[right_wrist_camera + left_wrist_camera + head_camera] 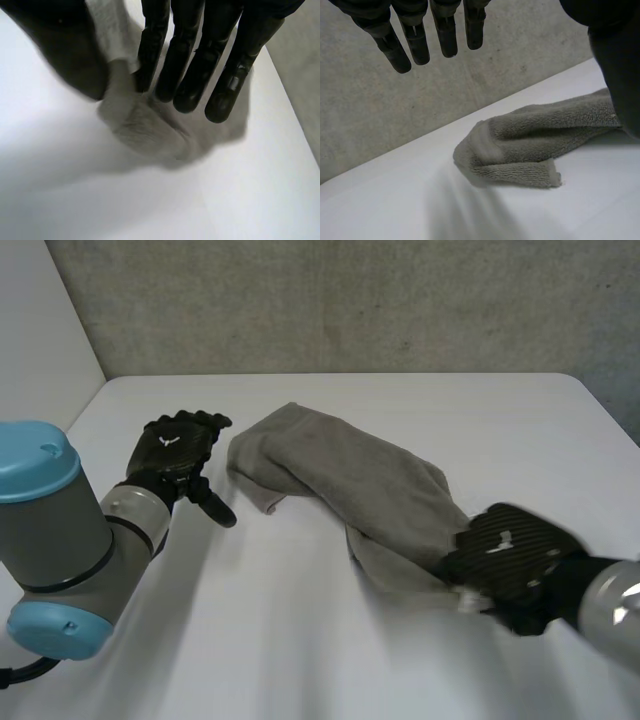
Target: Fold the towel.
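Note:
A grey towel [350, 480] lies bunched in a long diagonal strip across the white table [300, 640]. My left hand [180, 445] hovers open just left of the towel's far-left folded end [530, 145], fingers [415, 45] straight and apart from the cloth. My right hand [510, 555] is at the towel's near-right end. In the right wrist view its fingers [185, 75] are stretched out over the cloth [145, 125]. A pale strip of towel edge [112, 35] is pinched between thumb and fingers.
A grey wall [350, 300] rises behind the table's far edge. Bare tabletop lies in front of the towel and to its far right.

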